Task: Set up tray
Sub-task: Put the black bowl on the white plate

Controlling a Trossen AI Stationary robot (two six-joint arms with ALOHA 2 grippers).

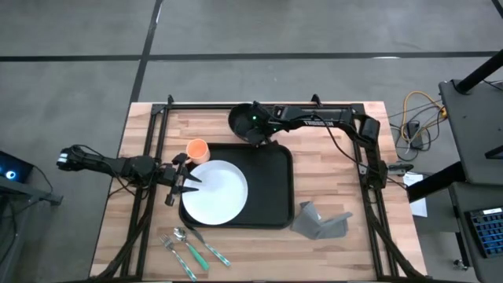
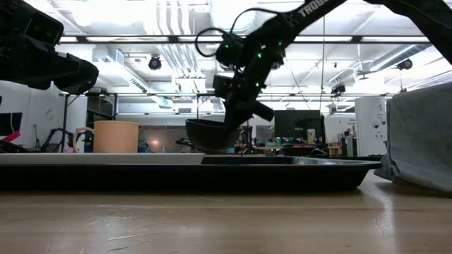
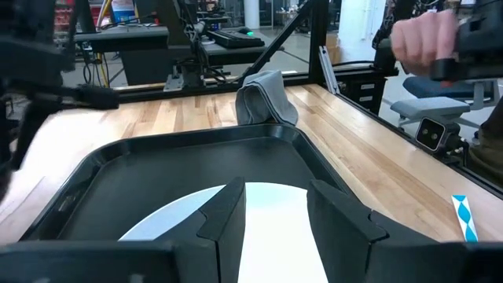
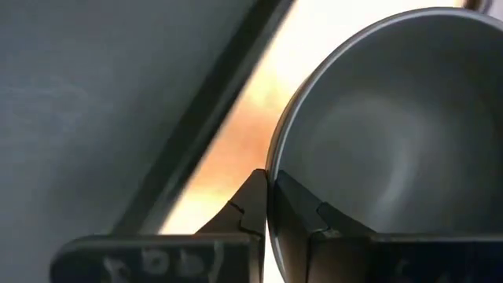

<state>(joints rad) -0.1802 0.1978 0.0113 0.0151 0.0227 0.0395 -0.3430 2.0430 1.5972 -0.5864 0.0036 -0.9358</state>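
Note:
The black tray (image 1: 271, 169) lies in the middle of the table, with the round white plate (image 1: 214, 192) on its left half. My right gripper (image 1: 263, 134) is shut on a black bowl (image 1: 245, 122) just beyond the tray's far edge; the low view shows the bowl (image 2: 212, 134) a little above the tray (image 2: 282, 169). My left gripper (image 1: 187, 178) is open and hovers over the plate's left edge; in its wrist view the fingers stand apart above the plate (image 3: 181, 216). An orange cup (image 1: 197, 149) stands by the tray's far left corner. My right gripper pinches the bowl's rim (image 4: 277, 157) on the side toward the tray, with one finger (image 4: 302, 212) inside the bowl and one finger (image 4: 250, 206) outside. The fingers come from above, pointing down. The bowl sits upright and looks lifted just clear.
A folded grey napkin (image 1: 322, 222) lies on the wood to the right of the tray's near corner. A fork, a spoon and a knife with green handles (image 1: 189, 248) lie near the table's near edge. A person's hand (image 3: 424, 39) shows beyond the table in the left wrist view.

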